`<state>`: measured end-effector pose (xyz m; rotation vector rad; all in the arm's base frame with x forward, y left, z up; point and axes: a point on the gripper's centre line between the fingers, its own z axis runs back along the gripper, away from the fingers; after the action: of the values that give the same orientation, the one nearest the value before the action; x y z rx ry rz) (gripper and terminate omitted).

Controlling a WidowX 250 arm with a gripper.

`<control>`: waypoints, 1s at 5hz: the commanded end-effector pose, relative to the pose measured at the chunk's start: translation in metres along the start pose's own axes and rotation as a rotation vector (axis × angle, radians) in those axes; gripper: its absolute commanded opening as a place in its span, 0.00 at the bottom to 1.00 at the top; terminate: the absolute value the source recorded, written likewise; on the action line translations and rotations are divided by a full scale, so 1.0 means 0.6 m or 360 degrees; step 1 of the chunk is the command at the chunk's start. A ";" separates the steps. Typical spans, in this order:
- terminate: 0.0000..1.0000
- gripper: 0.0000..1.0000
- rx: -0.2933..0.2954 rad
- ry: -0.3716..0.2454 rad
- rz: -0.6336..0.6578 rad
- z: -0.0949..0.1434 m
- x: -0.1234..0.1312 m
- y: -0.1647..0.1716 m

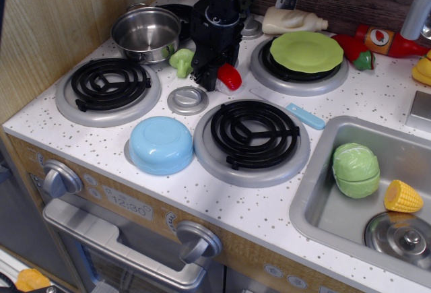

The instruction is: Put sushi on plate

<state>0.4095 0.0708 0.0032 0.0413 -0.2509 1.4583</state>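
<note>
The sushi, a small piece with a glossy red top, lies on the white counter between the burners. Its left part and white base are hidden by my black gripper. The gripper is lowered to the counter right against the sushi's left side, and its fingers point down. I cannot tell how the jaws stand or whether they hold the sushi. The lime-green plate lies flat on the back right burner, to the right of the gripper.
A steel pot and a green broccoli sit just left of the gripper. A light-blue bowl lies upside down in front, with a blue knife nearby. A red pepper and bottles lie behind and to the right of the plate. The sink holds cabbage and corn.
</note>
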 end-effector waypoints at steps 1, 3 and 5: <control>0.00 0.00 -0.0079 -0.0006 -0.0196 0.062 -0.005 -0.019; 0.00 0.00 -0.0087 0.0042 -0.0296 0.157 -0.050 -0.052; 0.00 0.00 -0.0291 -0.0006 -0.0240 0.166 -0.091 -0.102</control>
<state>0.4531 -0.0076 0.0716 -0.0483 -0.3791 1.2710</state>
